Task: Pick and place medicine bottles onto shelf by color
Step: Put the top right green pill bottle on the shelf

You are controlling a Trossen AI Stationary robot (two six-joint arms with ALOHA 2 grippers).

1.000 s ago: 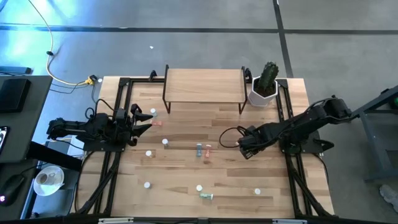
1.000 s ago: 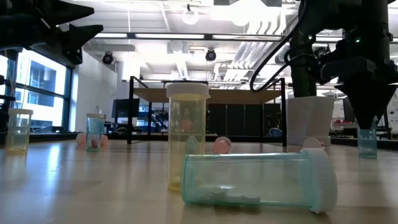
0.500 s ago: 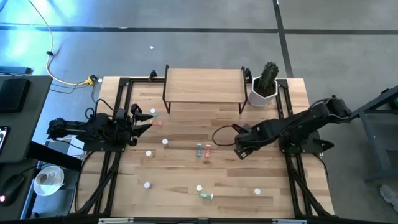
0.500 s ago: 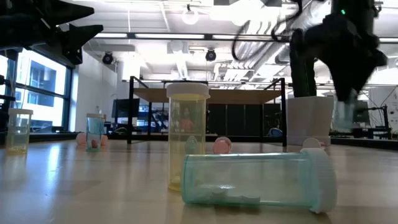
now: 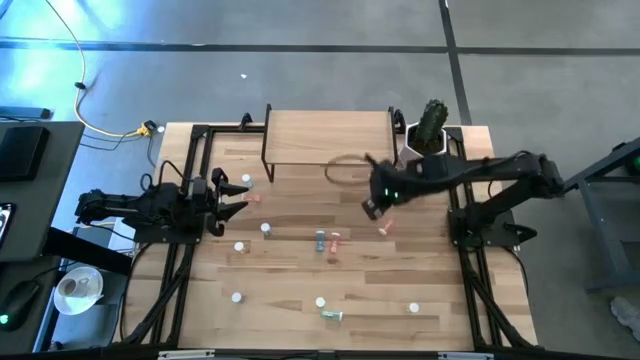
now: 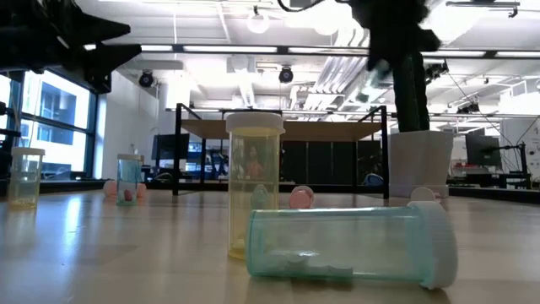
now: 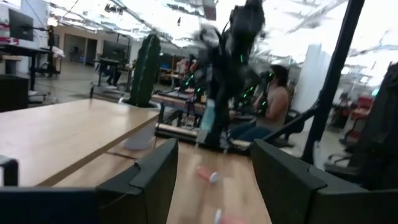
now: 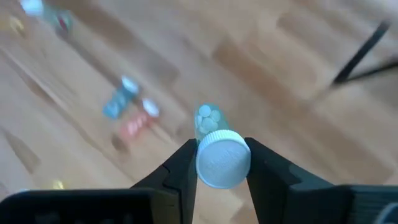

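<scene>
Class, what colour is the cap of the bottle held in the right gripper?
White; the bottle in the right gripper shows best in the right wrist view.

A cactus (image 5: 432, 120) is standing upright in a white pot (image 5: 421, 152) at the far right corner of the desk (image 5: 290, 285), just beside the black frame rail (image 5: 190, 160). A yellow cable (image 5: 95, 125) is lying on the grey floor (image 5: 300, 25) beyond the desk's far left corner. In the left wrist view, a person (image 7: 264, 112) is sitting in the room behind.
</scene>
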